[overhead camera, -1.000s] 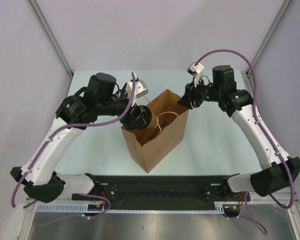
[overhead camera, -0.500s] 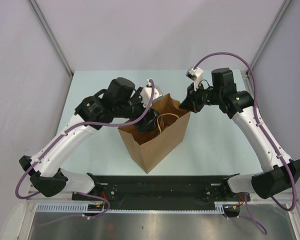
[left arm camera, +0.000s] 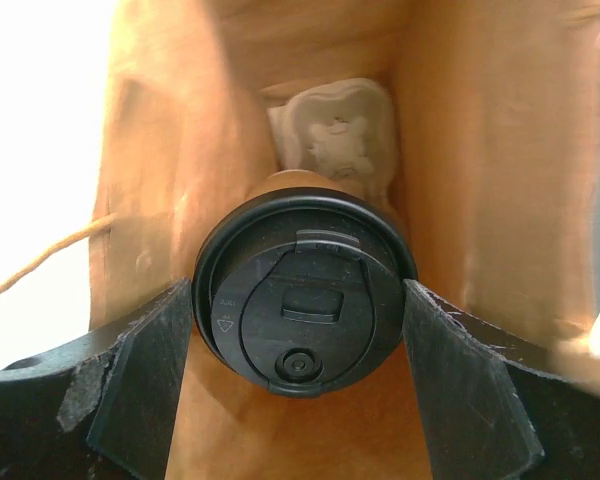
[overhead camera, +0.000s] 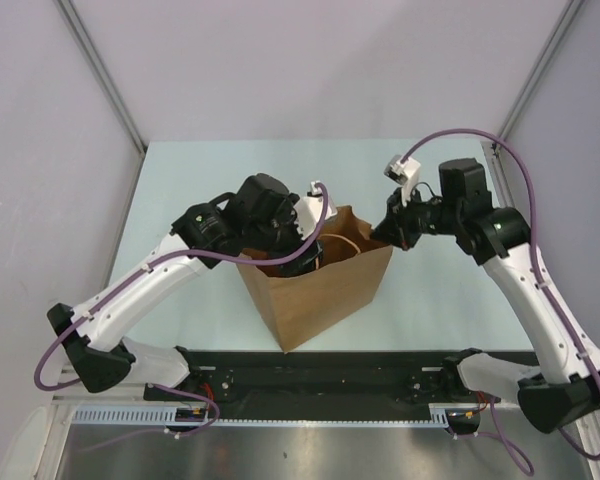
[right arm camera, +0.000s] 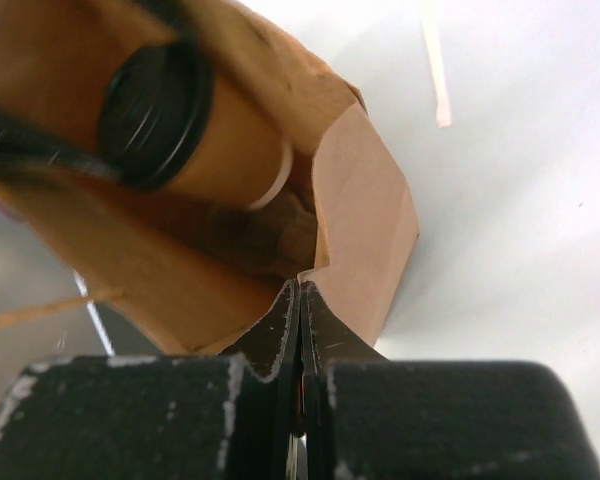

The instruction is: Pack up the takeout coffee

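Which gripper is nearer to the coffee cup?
Left. The left gripper clasps the coffee cup inside the paper bag; the right gripper pinches the bag's rim, apart from the cup.

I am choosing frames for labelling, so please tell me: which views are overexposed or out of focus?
Left wrist: the upper left corner is blown out to white, but the black lid is sharp. Right wrist: the coffee cup is blurred; the paper bag edge is clearer. Top external: evenly lit, sharp.
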Motion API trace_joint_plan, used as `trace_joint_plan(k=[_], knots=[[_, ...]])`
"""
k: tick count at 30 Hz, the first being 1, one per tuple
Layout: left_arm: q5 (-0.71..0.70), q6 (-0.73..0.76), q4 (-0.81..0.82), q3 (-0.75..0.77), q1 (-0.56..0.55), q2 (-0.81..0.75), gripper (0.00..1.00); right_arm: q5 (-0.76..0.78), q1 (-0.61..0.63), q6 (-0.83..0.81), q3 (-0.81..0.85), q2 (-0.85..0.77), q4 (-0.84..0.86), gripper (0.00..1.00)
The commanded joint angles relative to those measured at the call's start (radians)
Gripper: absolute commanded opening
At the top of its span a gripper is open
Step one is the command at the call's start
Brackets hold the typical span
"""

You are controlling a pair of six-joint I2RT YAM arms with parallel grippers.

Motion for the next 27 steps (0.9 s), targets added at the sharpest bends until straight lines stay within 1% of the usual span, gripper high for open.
trace_joint_plan(k=[1,2,4,5,6,7,8,10,11,16,19,20,22,24,26,27], knots=[[0.009,0.008,0.067,-0.047,0.023,-0.052,0.07,-0.057,0.006,-0.075,-0.072,-0.127,-0.068,0.00],[0.016,0.005,0.079,-0.058,0.026,-0.063,0.07,-0.057,0.007,-0.082,-0.103,-0.162,-0.064,0.00],[0.039,0.008,0.110,-0.101,0.026,-0.089,0.07,-0.045,0.007,-0.098,-0.123,-0.179,-0.054,0.01],[0.045,0.006,0.116,-0.112,0.026,-0.092,0.07,-0.045,0.007,-0.104,-0.123,-0.181,-0.050,0.16],[0.049,0.006,0.122,-0.125,0.026,-0.097,0.07,-0.036,0.007,-0.104,-0.120,-0.184,-0.045,0.25],[0.051,0.005,0.129,-0.132,0.026,-0.098,0.07,-0.031,0.006,-0.099,-0.116,-0.188,-0.022,0.37],[0.052,0.008,0.132,-0.135,0.026,-0.097,0.07,-0.028,0.004,-0.093,-0.111,-0.194,-0.008,0.45],[0.048,0.008,0.136,-0.141,0.026,-0.092,0.07,-0.030,0.004,-0.063,-0.094,-0.220,0.047,0.48],[0.048,0.009,0.136,-0.141,0.026,-0.089,0.07,-0.033,0.004,-0.052,-0.090,-0.233,0.064,0.52],[0.042,0.011,0.139,-0.144,0.026,-0.080,0.07,-0.066,0.018,0.003,-0.082,-0.268,0.186,0.52],[0.042,0.009,0.144,-0.147,0.026,-0.074,0.07,-0.102,0.042,0.036,-0.083,-0.242,0.251,0.47],[0.040,0.008,0.144,-0.149,0.026,-0.072,0.07,-0.109,0.052,0.057,-0.083,-0.230,0.265,0.42],[0.037,0.009,0.145,-0.150,0.026,-0.064,0.07,-0.116,0.090,0.077,-0.082,-0.207,0.301,0.41],[0.029,0.014,0.147,-0.152,0.026,-0.060,0.07,-0.134,0.121,0.076,-0.082,-0.198,0.311,0.36],[0.028,0.008,0.145,-0.150,0.029,-0.058,0.07,-0.154,0.159,0.044,-0.082,-0.207,0.280,0.31],[0.032,0.006,0.148,-0.152,0.031,-0.060,0.07,-0.168,0.182,-0.058,-0.082,-0.219,0.204,0.30]])
